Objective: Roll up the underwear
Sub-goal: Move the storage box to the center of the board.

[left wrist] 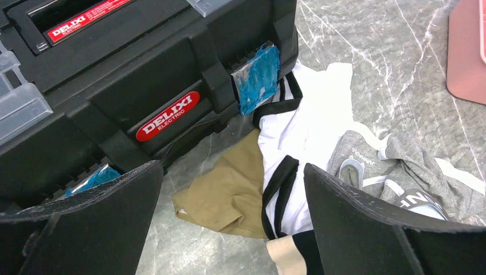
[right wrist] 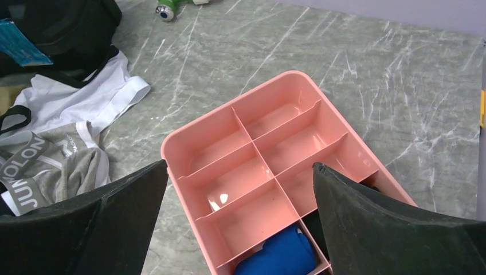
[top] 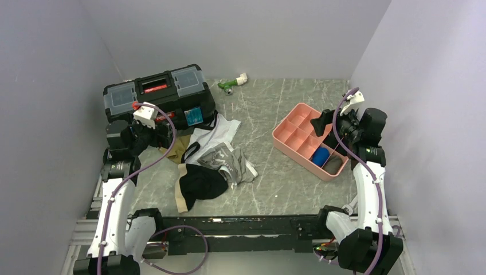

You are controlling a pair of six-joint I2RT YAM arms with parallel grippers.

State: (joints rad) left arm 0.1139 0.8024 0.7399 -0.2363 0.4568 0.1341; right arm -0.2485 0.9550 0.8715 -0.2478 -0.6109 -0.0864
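The underwear lies as a loose, unrolled heap in the left half of the top view, on the grey-green marbled table top (top: 275, 103), just in front of the black plastic toolbox with clear lid boxes (top: 155, 91). The white cloth brief with black trim (top: 216, 134) is highest in the frame, and its edge touches the toolbox front. Below and right of it lies the grey cloth brief with a lettered waistband (top: 232, 162). At the lower left of the heap is the black cloth brief with a beige band (top: 200, 182). The olive-tan cloth brief (top: 179, 147) is at the left edge, partly under the white one.

The left gripper (top: 164, 134) hangs over the left side of the heap, its fingers spread wide and holding nothing. In the left wrist view the olive-tan brief shows in the gap between them, at lower centre.

The right gripper (top: 324, 121) is at the right of the top view, above the pink plastic tray with compartments (top: 298, 118). Its fingers are also wide apart and empty. In the right wrist view the tray fills the gap between them, and a blue rolled cloth (right wrist: 281, 255) sits in a compartment at the bottom centre. In the top view a dark grey bundle (top: 333, 165) lies in the compartment beside it. A small green and white object (top: 232, 83) lies at the top centre, near the back wall.
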